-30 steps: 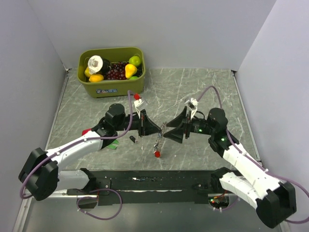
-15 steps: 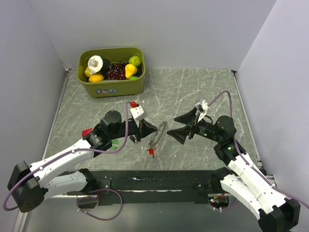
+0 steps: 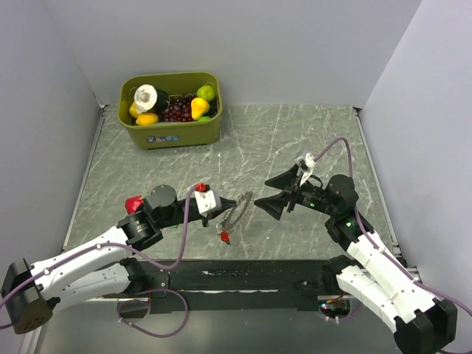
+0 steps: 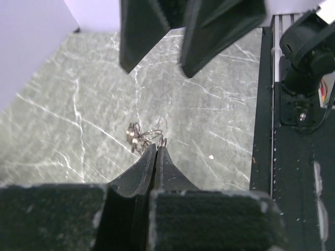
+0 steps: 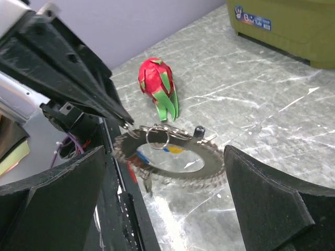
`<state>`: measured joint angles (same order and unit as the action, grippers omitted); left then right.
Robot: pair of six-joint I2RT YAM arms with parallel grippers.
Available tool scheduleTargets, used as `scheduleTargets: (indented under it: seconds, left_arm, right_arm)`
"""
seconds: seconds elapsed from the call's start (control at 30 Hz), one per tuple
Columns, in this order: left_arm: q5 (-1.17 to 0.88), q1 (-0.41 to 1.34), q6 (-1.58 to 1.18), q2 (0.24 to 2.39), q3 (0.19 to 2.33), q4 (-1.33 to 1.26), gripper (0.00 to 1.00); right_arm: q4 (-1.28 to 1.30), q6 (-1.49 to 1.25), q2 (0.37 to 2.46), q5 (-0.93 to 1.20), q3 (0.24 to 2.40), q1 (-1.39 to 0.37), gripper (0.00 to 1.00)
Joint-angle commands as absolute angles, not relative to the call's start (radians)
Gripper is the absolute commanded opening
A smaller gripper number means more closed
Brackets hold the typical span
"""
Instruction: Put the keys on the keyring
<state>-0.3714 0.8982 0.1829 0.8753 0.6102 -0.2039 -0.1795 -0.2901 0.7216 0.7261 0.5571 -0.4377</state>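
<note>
The left arm stretches from the near left side toward the middle of the table (image 3: 295,140). It lies low and long. The left gripper (image 3: 230,202) points to the right, and its jaws are pressed tight together on the thin wire of the keyring (image 3: 237,210).

The right arm bends in from the near right side. The right gripper (image 3: 262,194) points left, facing the left one. Its jaws are spread wide with nothing between them, and the keyring sits just in front of its two black fingers (image 5: 267,204).

The keyring is a thin grey loop near the middle of the table, between the two grippers. It hangs from the tip of the left gripper. The keys (image 5: 172,149) are bunched on it, with bits of blue and yellow showing. A red key (image 3: 223,237) dangles at the near end.

A red and green toy fruit (image 5: 157,86) lies on the table to the left, beside the left arm. A green bin (image 3: 177,133) stands at the far left, well apart from the grippers. It is full of toy fruit (image 3: 199,107).
</note>
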Motion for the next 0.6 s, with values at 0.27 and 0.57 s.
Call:
scheduleTargets:
  seconds: [0.27, 0.57]
  left_arm:
    - [-0.282, 0.974, 0.397, 0.81, 0.565, -0.319, 0.01]
    - [-0.232, 0.97, 0.239, 0.861, 0.575, -0.379, 0.01]
  right_arm:
    - [-0.222, -0.258, 0.747, 0.739, 0.563, -0.426, 1.0]
    - [-0.219, -0.256, 0.758, 0.75, 0.564, -0.42, 1.0]
